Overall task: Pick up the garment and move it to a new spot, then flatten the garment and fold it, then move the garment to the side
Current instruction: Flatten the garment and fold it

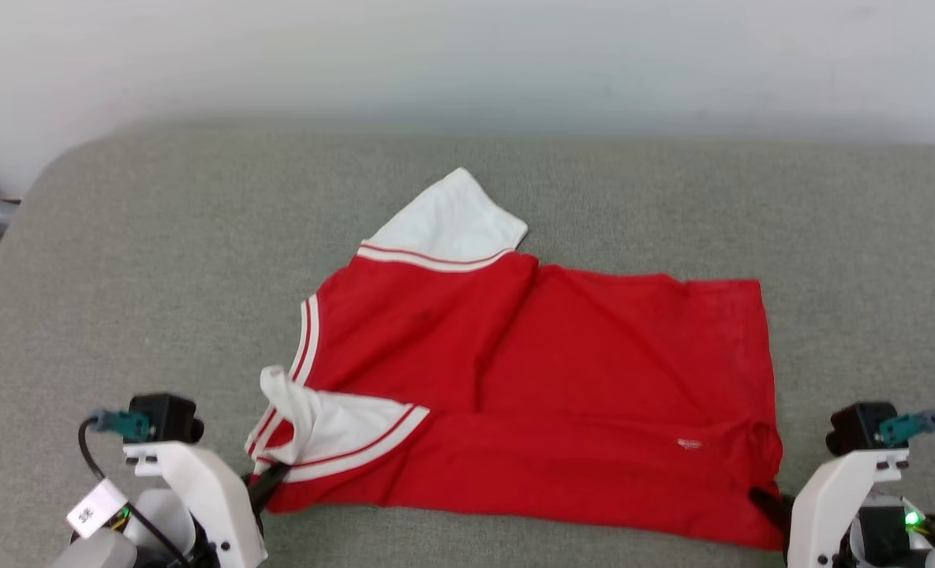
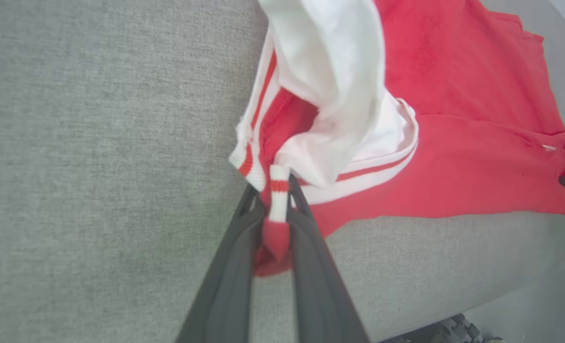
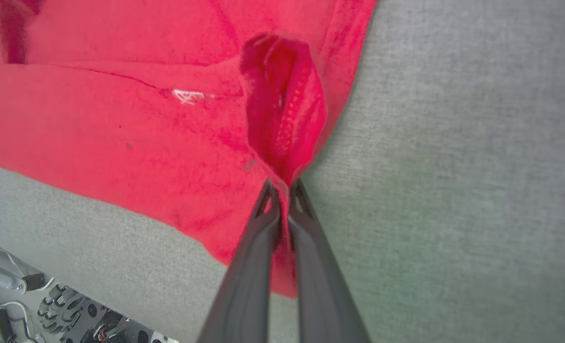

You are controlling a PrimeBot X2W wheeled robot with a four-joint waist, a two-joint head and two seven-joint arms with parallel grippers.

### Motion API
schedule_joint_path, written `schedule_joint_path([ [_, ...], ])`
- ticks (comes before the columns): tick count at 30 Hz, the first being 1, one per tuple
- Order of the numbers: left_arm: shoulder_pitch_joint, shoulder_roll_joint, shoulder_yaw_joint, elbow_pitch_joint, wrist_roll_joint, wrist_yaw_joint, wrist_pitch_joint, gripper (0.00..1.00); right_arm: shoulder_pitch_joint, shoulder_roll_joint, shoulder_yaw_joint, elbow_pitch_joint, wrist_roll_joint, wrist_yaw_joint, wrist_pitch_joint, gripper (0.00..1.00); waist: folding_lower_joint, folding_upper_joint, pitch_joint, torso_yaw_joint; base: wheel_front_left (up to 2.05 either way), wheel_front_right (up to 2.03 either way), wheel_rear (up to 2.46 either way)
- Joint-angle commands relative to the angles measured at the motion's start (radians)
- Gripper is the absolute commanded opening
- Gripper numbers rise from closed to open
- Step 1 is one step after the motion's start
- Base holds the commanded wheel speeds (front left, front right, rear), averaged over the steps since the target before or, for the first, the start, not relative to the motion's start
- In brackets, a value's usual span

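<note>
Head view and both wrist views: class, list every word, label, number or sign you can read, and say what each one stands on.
Small print on the red jersey: too blurred to read.
White tag at the head view's lower left: dark marks, too small to read.
No other text can be read.

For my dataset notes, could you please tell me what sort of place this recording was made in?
Probably an indoor test or lab space: a grey fabric-covered padded surface against a plain pale wall, with cables and machine parts below its edge. A red garment lies on it.
</note>
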Motion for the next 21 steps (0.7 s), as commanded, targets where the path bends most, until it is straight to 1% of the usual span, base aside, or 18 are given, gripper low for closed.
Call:
schedule_joint_path([
  [1,0.040,0.013,0.002,-0.009,-0.011,0.010,-0.003,0.00,0.037,-0.007,0.004,-0.004,0.009,-0.001,0.007,0.00,-0.0001,0.0000,-0.062,0.003,0.00,0.00,0.00],
  [6,0.125,0.031,0.011,-0.037,-0.032,0.045,-0.003,0.00,0.110,-0.014,0.000,-0.024,0.025,-0.001,0.024,0.00,-0.0001,0.0000,-0.136,0.008,0.00,0.00,0.00],
  [9,0.172,0.045,0.019,-0.055,-0.047,0.068,0.002,0.00,0.152,-0.012,-0.016,-0.042,0.031,-0.001,0.030,0.00,-0.0001,0.0000,-0.150,0.011,0.00,0.00,0.00],
  [12,0.216,0.047,0.026,-0.060,-0.070,0.086,0.003,0.00,0.185,0.000,-0.034,-0.050,0.030,-0.001,0.040,0.00,-0.0001,0.0000,-0.156,0.011,0.00,0.00,0.00],
  [16,0.261,0.027,0.021,-0.043,-0.095,0.087,-0.001,0.00,0.221,0.020,-0.038,-0.041,0.025,-0.001,0.044,0.00,-0.0001,0.0000,-0.159,0.006,0.00,0.00,0.00],
  [17,0.265,0.020,0.019,-0.035,-0.098,0.085,-0.006,0.00,0.226,0.027,-0.038,-0.036,0.026,-0.001,0.038,0.04,-0.0001,0.0000,-0.157,0.006,0.00,0.00,0.00],
  [18,0.265,0.008,0.020,-0.024,-0.102,0.083,-0.014,0.00,0.229,0.030,-0.037,-0.031,0.023,-0.001,0.028,0.32,-0.0001,0.0000,-0.155,0.006,0.00,0.00,0.00],
  [19,0.264,-0.005,0.017,-0.010,-0.105,0.079,-0.020,0.00,0.232,0.037,-0.038,-0.022,0.021,-0.001,0.018,0.87,-0.0001,0.0000,-0.154,0.006,0.00,0.00,0.00],
  [20,0.259,-0.013,0.014,0.006,-0.101,0.073,-0.028,0.21,0.232,0.044,-0.041,-0.018,0.022,-0.001,0.003,1.00,-0.0001,0.0000,-0.152,0.006,0.00,0.00,0.00],
  [21,0.252,-0.021,0.016,0.025,-0.098,0.075,-0.036,0.81,0.229,0.046,-0.041,-0.017,0.017,-0.001,-0.018,1.00,-0.0001,0.0000,-0.151,0.006,0.00,0.00,0.00],
])
